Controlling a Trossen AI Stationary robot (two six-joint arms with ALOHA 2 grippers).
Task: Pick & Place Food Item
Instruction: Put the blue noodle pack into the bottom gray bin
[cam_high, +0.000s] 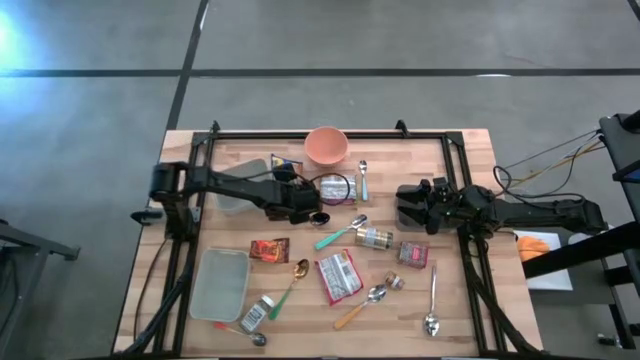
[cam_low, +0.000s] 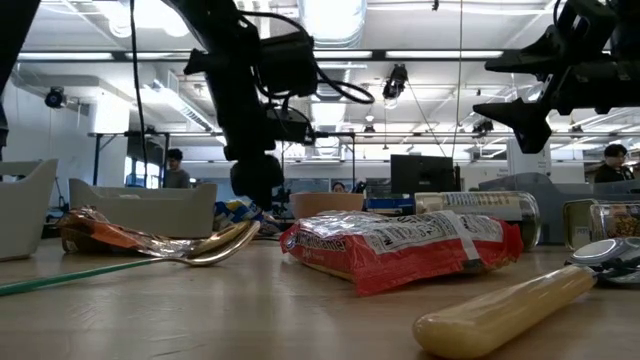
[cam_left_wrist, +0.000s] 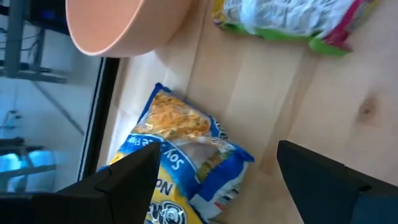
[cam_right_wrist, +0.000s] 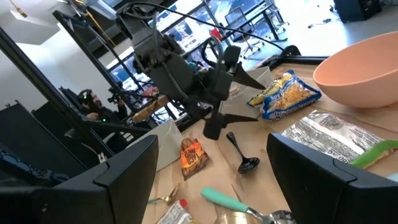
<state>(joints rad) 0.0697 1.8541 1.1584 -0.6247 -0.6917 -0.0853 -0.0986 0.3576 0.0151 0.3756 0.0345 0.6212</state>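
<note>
A: Going L to R across the table (cam_high: 470, 150), w/ the pink bowl (cam_high: 326, 146) as our anchor. Where's our food item?

B: We take it to be the blue-yellow snack bag (cam_left_wrist: 177, 165), lying flat just L of the bowl, near the frame rail. In the high view it's mostly hidden under the arm.

A: And the left gripper (cam_high: 312, 212)?

B: Below the bowl and a bit L, hovering over the bag, fingers (cam_left_wrist: 124, 177) spread wide, nothing in them. The bag's corner shows between them in the left wrist view.

A: How do we think it'll handle?

B: Our guess: light, soft, crinkly film, slippery, contents prob. brittle. It'll sag and deform, so no hard squeeze. We'd pinch across the narrow width near the middle, or on a sealed end seam, not a loose corner.

A: Risk?

B: Film may slide out, or jaws catch only air-puffed plastic.

A: Further R?

B: A silvery green-edged packet (cam_high: 337, 187) sits just below the bowl. The right gripper (cam_high: 403, 207) waits well R of the bowl and lower, also wide and empty.
</note>
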